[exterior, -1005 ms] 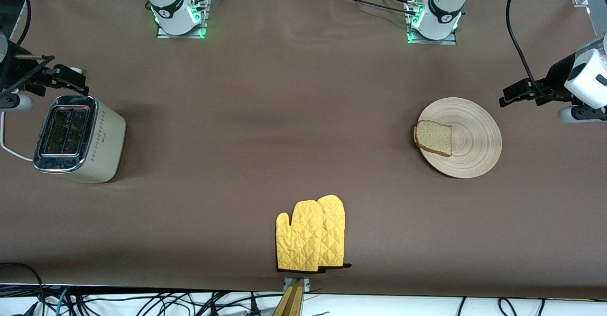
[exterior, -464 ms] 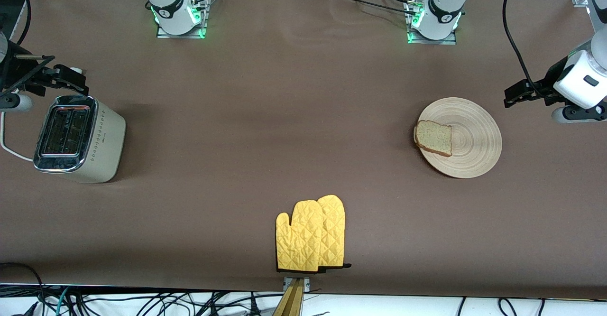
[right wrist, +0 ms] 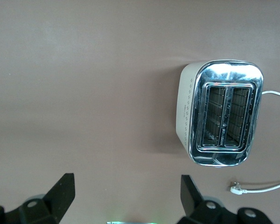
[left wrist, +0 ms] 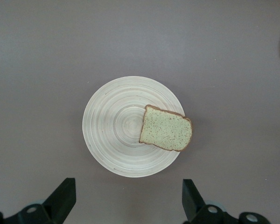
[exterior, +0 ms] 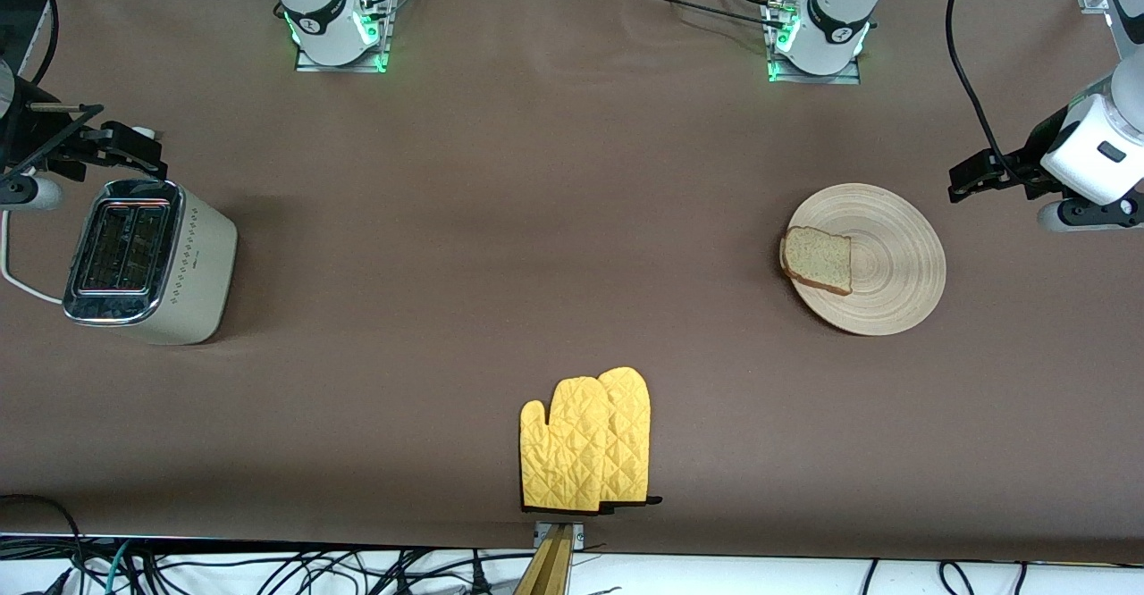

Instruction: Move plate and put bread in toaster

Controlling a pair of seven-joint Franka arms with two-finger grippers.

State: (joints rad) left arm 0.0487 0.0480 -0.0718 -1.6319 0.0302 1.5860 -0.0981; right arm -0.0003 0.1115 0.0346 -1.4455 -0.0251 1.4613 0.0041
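Note:
The pale wooden plate (exterior: 885, 264) lies toward the left arm's end of the table. The bread (exterior: 818, 260) lies flat on the plate's rim, on the side toward the right arm's end, and slightly overhangs it. My left gripper (exterior: 970, 177) hangs open and empty over bare table just off the plate's edge. From the left wrist, the plate (left wrist: 112, 135) and bread (left wrist: 167, 134) show past the gripper (left wrist: 128, 189). The cream toaster (exterior: 147, 260) stands at the right arm's end with both slots empty. My right gripper (exterior: 134, 144) waits open over the table beside the toaster (right wrist: 221, 112).
A pair of yellow oven mitts (exterior: 585, 439) lies at the table's edge nearest the front camera, midway along it. The toaster's white cord (exterior: 22, 282) runs off the table's end, and its plug (right wrist: 235, 189) lies on the cloth.
The left arm's wrist has turned a little, shifting its gripper slightly. The right arm, plate, bread and toaster have not moved.

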